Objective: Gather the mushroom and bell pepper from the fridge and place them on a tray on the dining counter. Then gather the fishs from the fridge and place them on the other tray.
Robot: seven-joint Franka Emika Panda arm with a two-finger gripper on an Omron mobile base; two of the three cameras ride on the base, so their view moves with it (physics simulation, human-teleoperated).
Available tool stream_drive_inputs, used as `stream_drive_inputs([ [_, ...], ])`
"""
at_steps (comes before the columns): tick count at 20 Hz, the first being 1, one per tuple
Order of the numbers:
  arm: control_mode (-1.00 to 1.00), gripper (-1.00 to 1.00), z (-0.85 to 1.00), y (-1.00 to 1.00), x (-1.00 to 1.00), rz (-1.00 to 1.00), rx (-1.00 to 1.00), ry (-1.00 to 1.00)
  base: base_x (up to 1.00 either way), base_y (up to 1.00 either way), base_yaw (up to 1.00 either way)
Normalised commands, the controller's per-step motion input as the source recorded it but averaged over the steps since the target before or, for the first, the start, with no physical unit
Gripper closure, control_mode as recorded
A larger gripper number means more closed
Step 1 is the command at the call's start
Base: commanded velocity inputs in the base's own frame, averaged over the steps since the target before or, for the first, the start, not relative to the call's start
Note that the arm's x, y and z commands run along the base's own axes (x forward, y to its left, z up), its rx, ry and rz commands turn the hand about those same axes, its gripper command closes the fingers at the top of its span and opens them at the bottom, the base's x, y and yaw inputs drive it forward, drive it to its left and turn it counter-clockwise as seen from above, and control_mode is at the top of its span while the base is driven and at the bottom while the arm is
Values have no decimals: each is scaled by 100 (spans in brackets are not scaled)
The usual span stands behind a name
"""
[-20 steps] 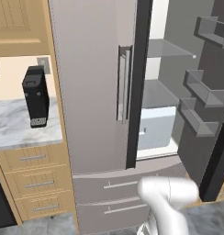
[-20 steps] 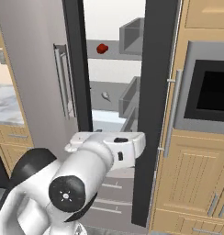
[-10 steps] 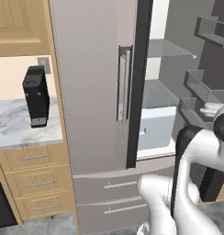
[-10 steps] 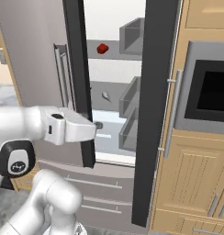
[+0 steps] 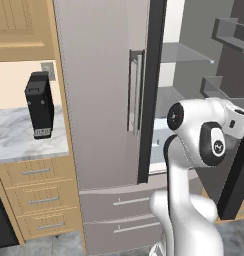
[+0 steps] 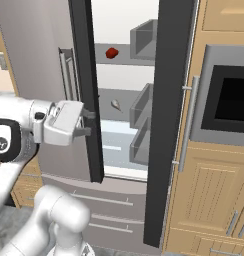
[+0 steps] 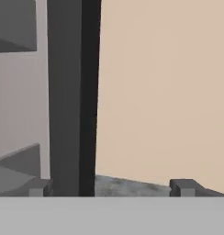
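My gripper (image 6: 88,123) is spread wide and empty, level with the middle shelf, because I am lining up to move the fridge's open right door. I count one bell pepper (image 6: 112,52), on the upper shelf, and one small pale thing (image 6: 115,104) on the shelf below, perhaps the mushroom; I cannot tell. One door stands open, one shut. Nothing has been gathered yet.
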Motion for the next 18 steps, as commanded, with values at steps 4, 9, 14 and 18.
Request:
stream_drive_inputs([
  [4,-100,-100,3,-3,20,-18,-3,-10,0,0,0],
  [9,-100,-100,0,-8,29,-4,0,-1,0,0,0],
  [14,-100,-100,-1,0,39,1,0,0,0,0,0],
  [18,-100,-100,-7,-9,43,0,0,0,0,0,0],
])
